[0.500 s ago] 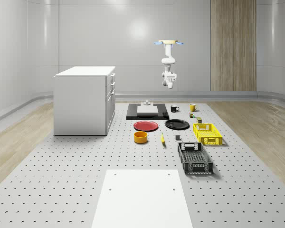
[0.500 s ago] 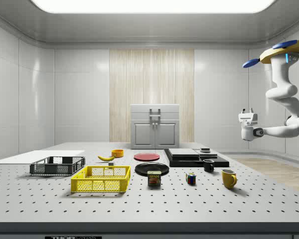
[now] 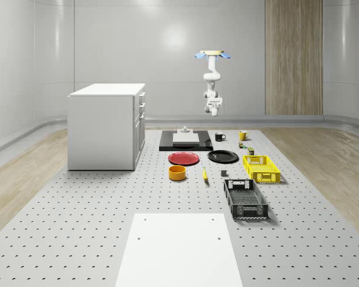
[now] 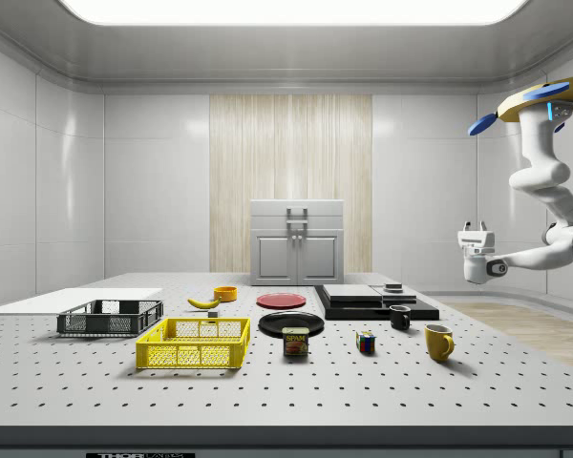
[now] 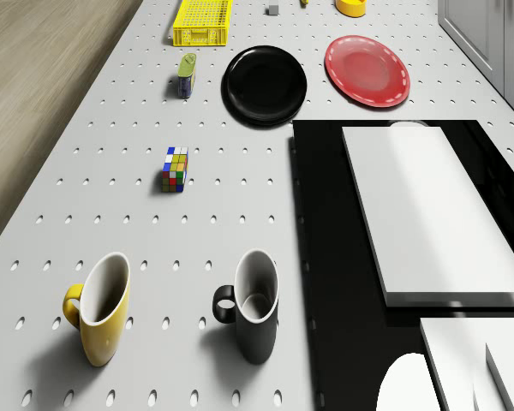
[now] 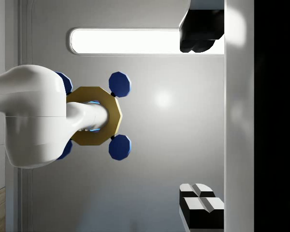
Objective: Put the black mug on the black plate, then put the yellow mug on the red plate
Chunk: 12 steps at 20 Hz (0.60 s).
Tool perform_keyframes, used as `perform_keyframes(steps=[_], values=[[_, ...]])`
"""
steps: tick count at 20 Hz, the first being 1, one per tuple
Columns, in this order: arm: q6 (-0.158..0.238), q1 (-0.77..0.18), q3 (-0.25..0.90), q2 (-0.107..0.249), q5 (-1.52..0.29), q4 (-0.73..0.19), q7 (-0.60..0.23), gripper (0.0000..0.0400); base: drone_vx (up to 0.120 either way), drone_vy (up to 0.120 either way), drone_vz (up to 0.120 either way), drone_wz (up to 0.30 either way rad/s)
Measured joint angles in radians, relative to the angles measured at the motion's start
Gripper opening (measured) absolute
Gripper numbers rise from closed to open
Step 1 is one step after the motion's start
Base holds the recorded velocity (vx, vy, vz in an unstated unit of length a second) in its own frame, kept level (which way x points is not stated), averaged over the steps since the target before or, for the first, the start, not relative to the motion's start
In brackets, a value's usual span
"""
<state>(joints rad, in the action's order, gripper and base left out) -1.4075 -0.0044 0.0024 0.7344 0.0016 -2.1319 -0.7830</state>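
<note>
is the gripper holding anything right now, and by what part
Nothing is held. The gripper hangs in the air with open jaws, while the black mug and yellow mug stand on the table.

Bright overhead panel, soft shadows

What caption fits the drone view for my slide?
Looking down from the hovering drone: black mug and yellow mug upright on the table, black plate and red plate beyond.

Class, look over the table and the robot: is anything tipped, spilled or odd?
Nothing on the table stands out: the black mug and yellow mug stand upright. Oddly, the gripper points upward beside the hovering drone.
</note>
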Motion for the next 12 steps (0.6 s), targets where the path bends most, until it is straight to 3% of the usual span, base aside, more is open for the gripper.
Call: perform_keyframes(steps=[5, 12], values=[[0.033, -0.001, 0.001, -0.023, 0.0, 0.059, 0.0, 0.04, 0.12, 0.0, 0.0, 0.0], [0.045, -0.002, 0.001, -0.032, 0.001, 0.086, 0.001, 0.04, 0.12, 0.0, 0.0, 0.0]])
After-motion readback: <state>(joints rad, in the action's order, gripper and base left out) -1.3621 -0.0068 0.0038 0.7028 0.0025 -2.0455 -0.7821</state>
